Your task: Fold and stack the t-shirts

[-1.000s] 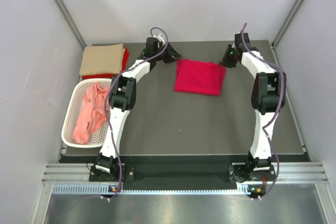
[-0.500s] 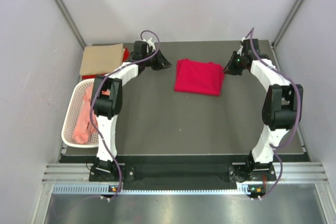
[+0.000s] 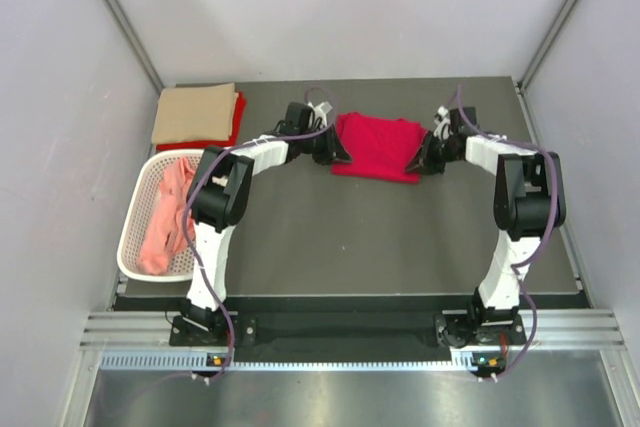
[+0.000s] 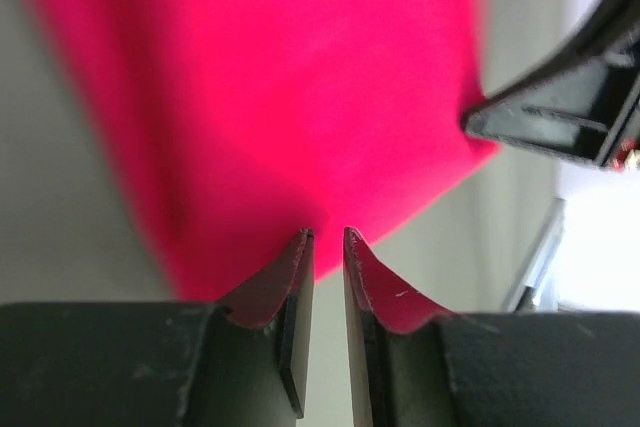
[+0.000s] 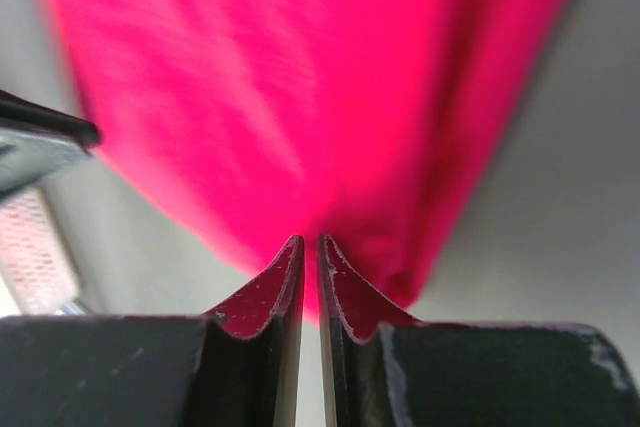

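Note:
A folded bright crimson t-shirt (image 3: 378,147) lies flat at the back middle of the dark table. My left gripper (image 3: 340,154) sits low at its left edge, and my right gripper (image 3: 412,165) sits low at its right near corner. In the left wrist view the jaws (image 4: 328,235) are closed to a thin slit with their tips at the edge of the shirt (image 4: 300,77); red fabric and table show between them. In the right wrist view the jaws (image 5: 309,239) are also closed to a slit, tips at the shirt's hem (image 5: 300,77).
A folded tan t-shirt (image 3: 195,112) lies on a red one (image 3: 237,110) at the back left corner. A salmon pink shirt (image 3: 170,212) is bunched in a white mesh basket (image 3: 133,222) at the left edge. Grey walls enclose the table.
Both arms have swung down and inward from behind the crimson shirt, and their grippers now rest low against its left and right sides. The shirt has not moved.

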You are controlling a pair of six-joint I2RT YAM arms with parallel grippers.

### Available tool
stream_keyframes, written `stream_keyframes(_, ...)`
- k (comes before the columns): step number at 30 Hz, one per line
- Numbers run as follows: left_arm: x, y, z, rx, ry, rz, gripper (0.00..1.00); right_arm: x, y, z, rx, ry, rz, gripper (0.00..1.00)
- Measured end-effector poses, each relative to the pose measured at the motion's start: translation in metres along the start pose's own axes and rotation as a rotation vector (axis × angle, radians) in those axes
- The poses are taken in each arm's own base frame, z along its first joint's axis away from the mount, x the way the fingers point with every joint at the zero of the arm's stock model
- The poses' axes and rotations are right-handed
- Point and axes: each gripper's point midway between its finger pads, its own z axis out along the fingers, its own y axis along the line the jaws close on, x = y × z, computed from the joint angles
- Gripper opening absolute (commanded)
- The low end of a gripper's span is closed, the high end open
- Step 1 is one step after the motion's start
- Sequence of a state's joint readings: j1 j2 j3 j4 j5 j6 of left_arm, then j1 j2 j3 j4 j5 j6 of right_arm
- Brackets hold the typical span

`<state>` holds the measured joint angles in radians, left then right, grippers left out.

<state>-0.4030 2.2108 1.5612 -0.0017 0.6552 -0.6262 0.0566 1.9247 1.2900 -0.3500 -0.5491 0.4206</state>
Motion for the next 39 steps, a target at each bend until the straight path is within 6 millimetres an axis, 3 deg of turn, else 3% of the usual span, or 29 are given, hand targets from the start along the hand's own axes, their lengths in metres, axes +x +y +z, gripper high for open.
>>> stream_keyframes(3, 0.018, 0.031, 0.003, -0.089, 0.033, -0.047, 0.23, 0.032, -0.028, 0.015, 0.032, 0.062, 0.042, 0.11)
stream_keyframes(4, 0.022, 0.038, 0.003, -0.108, 0.041, -0.061, 0.22, 0.036, -0.029, 0.016, 0.011, 0.068, 0.054, 0.11)
stream_keyframes(12, 0.016, 0.039, -0.002, -0.146, 0.049, -0.072, 0.23, 0.028, -0.023, 0.006, -0.006, 0.034, 0.029, 0.15)
stream_keyframes(16, 0.009, 0.031, -0.002, -0.156, 0.042, -0.062, 0.23, 0.02, -0.004, -0.006, -0.036, 0.002, -0.004, 0.15)
stream_keyframes(21, 0.008, 0.01, 0.004, -0.127, 0.042, -0.035, 0.23, -0.001, 0.034, -0.01, -0.116, -0.03, -0.042, 0.15)
stream_keyframes(24, 0.013, 0.004, 0.007, -0.121, 0.054, -0.034, 0.23, -0.011, 0.064, -0.002, -0.199, -0.028, -0.073, 0.15)
stream_keyframes(27, 0.014, 0.005, 0.008, -0.129, 0.054, -0.033, 0.23, -0.009, 0.081, 0.018, -0.268, 0.002, -0.092, 0.15)
stream_keyframes(29, 0.013, 0.011, 0.007, -0.151, 0.046, -0.039, 0.23, 0.001, 0.078, 0.033, -0.277, 0.041, -0.079, 0.14)
stream_keyframes(31, 0.014, 0.019, 0.006, -0.174, 0.041, -0.05, 0.22, 0.018, 0.063, 0.05, -0.262, 0.09, -0.048, 0.13)
stream_keyframes(35, 0.022, 0.043, -0.002, -0.222, 0.049, -0.117, 0.22, 0.047, 0.037, 0.062, -0.232, 0.157, 0.015, 0.13)
stream_keyframes(39, 0.019, 0.046, -0.006, -0.227, 0.041, -0.142, 0.22, 0.041, 0.032, 0.055, -0.243, 0.143, 0.025, 0.14)
